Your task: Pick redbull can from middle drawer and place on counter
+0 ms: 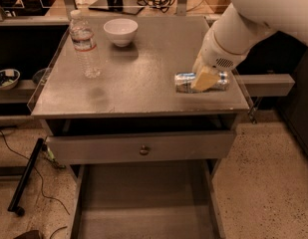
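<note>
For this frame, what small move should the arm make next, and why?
Probably carry the can a little further left and make sure it is down on the counter before letting go. The gripper is clamped on the redbull can, which is held on its side low over the counter near its right edge, clear of the middle drawer. Contact with the top is unclear, so lowering slightly first may be safer.

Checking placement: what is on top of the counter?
A water bottle and a white bowl; the redbull can is low over the counter near the right edge, held by the gripper, which covers its middle, and whether it touches the top is unclear.
</note>
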### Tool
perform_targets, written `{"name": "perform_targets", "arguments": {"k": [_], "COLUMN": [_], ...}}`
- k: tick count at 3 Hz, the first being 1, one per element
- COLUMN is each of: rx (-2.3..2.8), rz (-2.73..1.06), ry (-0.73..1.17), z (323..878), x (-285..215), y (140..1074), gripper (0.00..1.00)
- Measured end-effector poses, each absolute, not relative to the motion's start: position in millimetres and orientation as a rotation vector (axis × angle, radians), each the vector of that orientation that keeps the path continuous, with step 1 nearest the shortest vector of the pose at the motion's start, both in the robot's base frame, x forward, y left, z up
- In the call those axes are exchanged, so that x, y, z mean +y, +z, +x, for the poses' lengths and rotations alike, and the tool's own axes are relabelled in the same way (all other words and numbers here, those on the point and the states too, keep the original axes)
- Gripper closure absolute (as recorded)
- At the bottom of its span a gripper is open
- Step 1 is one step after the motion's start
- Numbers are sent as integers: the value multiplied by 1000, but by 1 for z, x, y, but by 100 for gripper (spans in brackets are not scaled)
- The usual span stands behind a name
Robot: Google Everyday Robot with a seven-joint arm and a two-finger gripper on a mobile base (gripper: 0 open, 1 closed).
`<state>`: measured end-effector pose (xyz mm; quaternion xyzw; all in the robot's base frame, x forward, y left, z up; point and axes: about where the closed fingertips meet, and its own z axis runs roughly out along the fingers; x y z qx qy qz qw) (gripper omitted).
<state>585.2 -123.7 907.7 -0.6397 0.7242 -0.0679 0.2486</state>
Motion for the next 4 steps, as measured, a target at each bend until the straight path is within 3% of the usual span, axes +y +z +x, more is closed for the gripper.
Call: {"name": "perform_targets", "arguments": {"k": [4], "rx": [1897], "rz": [-1719], "ry": [97], "z": [656], "x": [-92], "y": [872], "gripper": [100]}}
